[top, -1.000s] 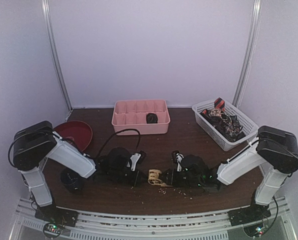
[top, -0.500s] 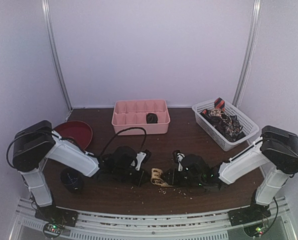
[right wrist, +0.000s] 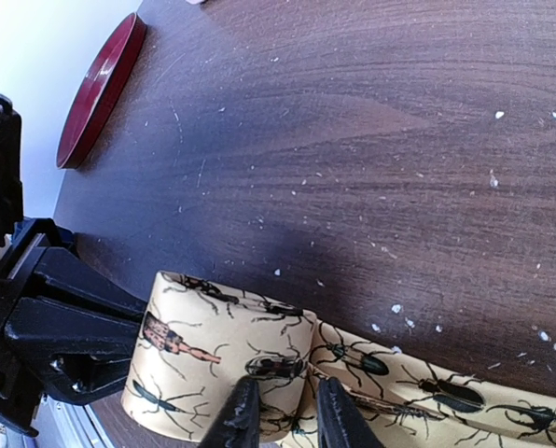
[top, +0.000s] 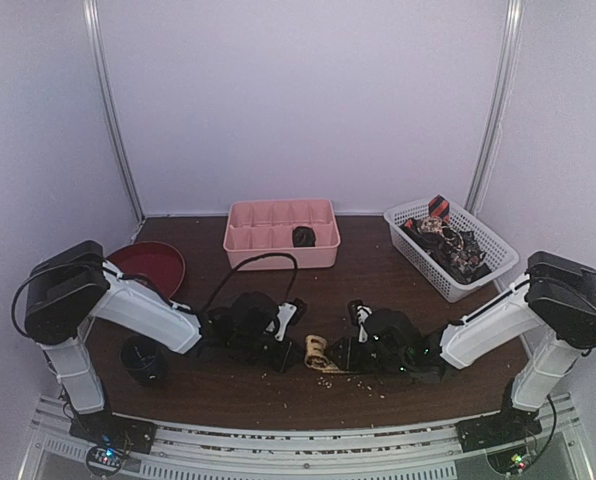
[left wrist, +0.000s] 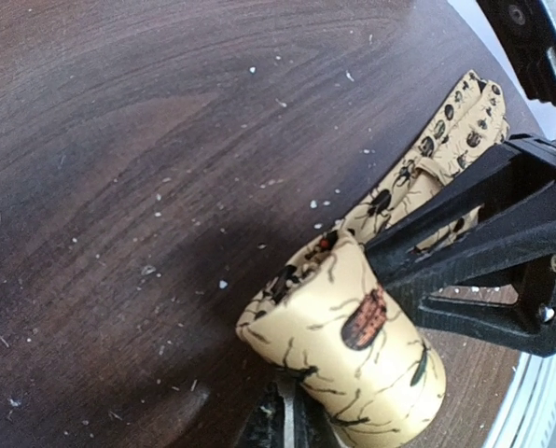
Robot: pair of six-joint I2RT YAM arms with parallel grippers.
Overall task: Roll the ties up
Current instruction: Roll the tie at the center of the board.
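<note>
Lying on the dark wooden table near its front edge, between the two wrists, the tan tie printed with beetles is wound into a short, thick roll; its unrolled tail runs flat along the wood away from the roll, toward the right arm; the right gripper has its two fingers closed to a narrow gap that pinches the fabric just where the tail meets the roll; the left gripper sits against the opposite end of the roll, its fingers close together at the bottom of the left wrist view and mostly hidden by the roll, so whether they grip the fabric cannot be told; pale specks are scattered over the wood around the roll; at the back of the table, a pink divided tray holds one dark rolled tie in a right-hand compartment; to the right, a white lattice basket holds a heap of dark and red-patterned ties; a red plate lies at the left, behind the left arm.
</note>
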